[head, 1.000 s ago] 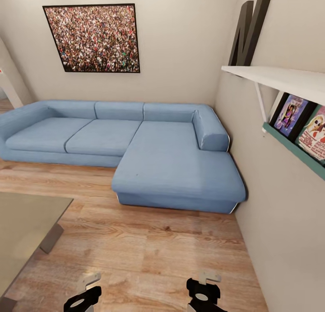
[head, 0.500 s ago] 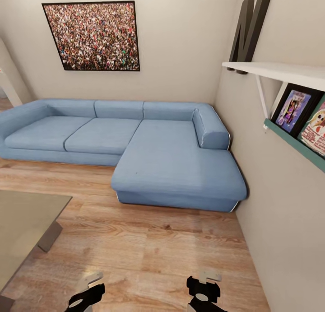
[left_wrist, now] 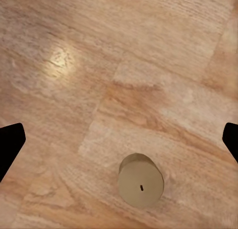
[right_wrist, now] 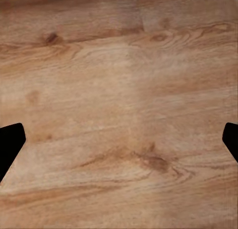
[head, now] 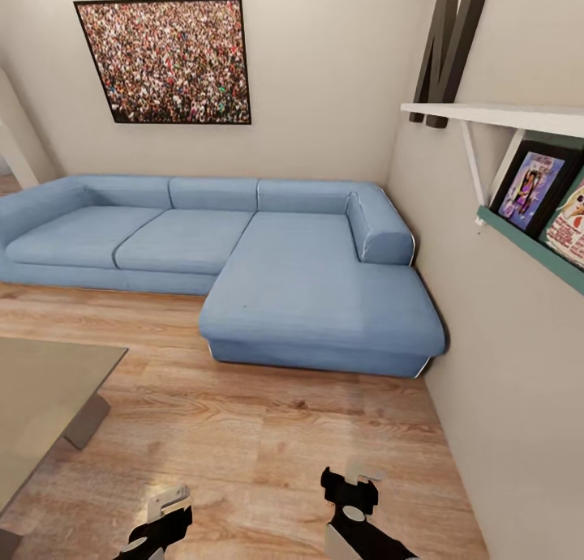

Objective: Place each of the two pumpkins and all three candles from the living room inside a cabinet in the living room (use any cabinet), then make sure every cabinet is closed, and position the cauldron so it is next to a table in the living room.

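- Head view: a long blue fabric corner sofa [head: 243, 260] stands against the beige wall under a framed crowd photograph [head: 165, 61]. The glossy grey low tabletop [head: 40, 398] cuts in at the left edge, over the light wooden plank floor [head: 268, 438]. The left gripper [head: 166, 513] and right gripper [head: 350, 485] hang low over the bare planks; neither grips anything, but how wide their fingers stand I cannot tell here.
- Left wrist view: one short tan-beige cylindrical candle [left_wrist: 141, 181] stands upright on the floor, between the widely spread dark fingers [left_wrist: 10, 147] and touching neither. It looks light, stiff and smooth-sided, so a grip across its round wall, at mid-height, should hold best.
- Right wrist view: fingers [right_wrist: 10, 143] spread wide over the bare floor, empty.
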Available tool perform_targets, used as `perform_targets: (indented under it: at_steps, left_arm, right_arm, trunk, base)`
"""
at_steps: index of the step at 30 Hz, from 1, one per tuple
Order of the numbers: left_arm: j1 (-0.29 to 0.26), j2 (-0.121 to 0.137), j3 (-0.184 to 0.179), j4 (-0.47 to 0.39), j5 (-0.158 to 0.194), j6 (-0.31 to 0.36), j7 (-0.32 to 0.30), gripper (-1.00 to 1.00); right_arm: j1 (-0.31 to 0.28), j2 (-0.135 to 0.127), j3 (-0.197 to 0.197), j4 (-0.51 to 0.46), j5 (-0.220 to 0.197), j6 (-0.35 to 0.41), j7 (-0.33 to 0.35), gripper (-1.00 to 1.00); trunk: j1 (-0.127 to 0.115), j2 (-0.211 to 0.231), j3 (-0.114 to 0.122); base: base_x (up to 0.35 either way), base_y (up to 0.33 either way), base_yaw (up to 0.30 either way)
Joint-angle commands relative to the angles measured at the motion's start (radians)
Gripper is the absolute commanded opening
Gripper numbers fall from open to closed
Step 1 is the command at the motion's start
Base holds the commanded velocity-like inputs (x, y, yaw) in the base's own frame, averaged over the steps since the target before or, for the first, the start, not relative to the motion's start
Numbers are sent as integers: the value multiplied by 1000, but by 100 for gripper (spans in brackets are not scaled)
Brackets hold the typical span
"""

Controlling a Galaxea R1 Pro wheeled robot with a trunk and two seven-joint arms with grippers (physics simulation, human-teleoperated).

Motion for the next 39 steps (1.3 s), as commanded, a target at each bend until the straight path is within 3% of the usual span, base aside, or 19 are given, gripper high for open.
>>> perform_targets:
  at_steps: [1,5,9,11,12,14,18,26,28,30,34,36,39]
  left_arm:
    - [0,1,-9,0,6,-2,4,100]
    - [0,1,-9,0,6,-2,3,100]
    - [0,0,-9,0,6,-2,3,100]
    - [0,1,-9,0,6,-2,3,100]
    - [0,1,-9,0,6,-2,3,100]
    - [0,0,-9,0,4,-2,3,100]
    - [0,0,-10,0,4,-2,3,100]
    - [0,-2,-13,0,4,-2,3,100]
    - [0,-3,-14,0,4,-1,3,100]
    - [0,-2,-15,0,4,-1,3,100]
    - [0,-2,-16,0,4,0,2,100]
    - [0,-3,-16,0,4,1,1,100]
    - [0,-2,-16,0,4,4,0,100]
  right_arm:
    - [-1,-5,8,-14,-11,-6,-4,100]
    - [-1,-18,3,-168,-17,42,-12,100]
    - [-1,-30,-12,-372,-22,281,-20,100]
    - [-1,-71,-57,-483,-29,363,-21,100]
    - [-1,-80,-65,-500,-29,373,-22,100]
    - [4,-121,-92,-571,-49,434,-22,100]
    - [21,-134,-95,-585,-76,446,-19,100]
    - [47,-137,-94,-588,-83,431,2,100]
    - [56,-138,-93,-589,-83,427,66,100]
    - [71,-153,-94,-590,-81,427,200,100]
    - [82,-239,-93,-579,-85,428,499,100]
    - [83,-265,-93,-567,-87,427,573,100]
    - [83,-276,-94,-544,-87,424,614,100]
  trunk:
    - [4,-8,-4]
    - [19,-36,-17]
    - [35,-64,-29]
    - [42,-78,-35]
    - [46,-85,-39]
    - [54,-99,-45]
    - [69,-127,-57]
    - [100,-183,-82]
    - [107,-197,-89]
    - [115,-211,-95]
    - [130,-239,-107]
    - [138,-253,-114]
    - [150,-274,-123]
  base:
    - [0,0,0]
    - [0,0,0]
    - [0,0,0]
    - [0,0,0]
    - [0,0,0]
    - [0,0,0]
    - [0,0,0]
    - [0,0,0]
    - [0,0,0]
    - [0,0,0]
    - [0,0,0]
    - [0,0,0]
    - [0,0,0]
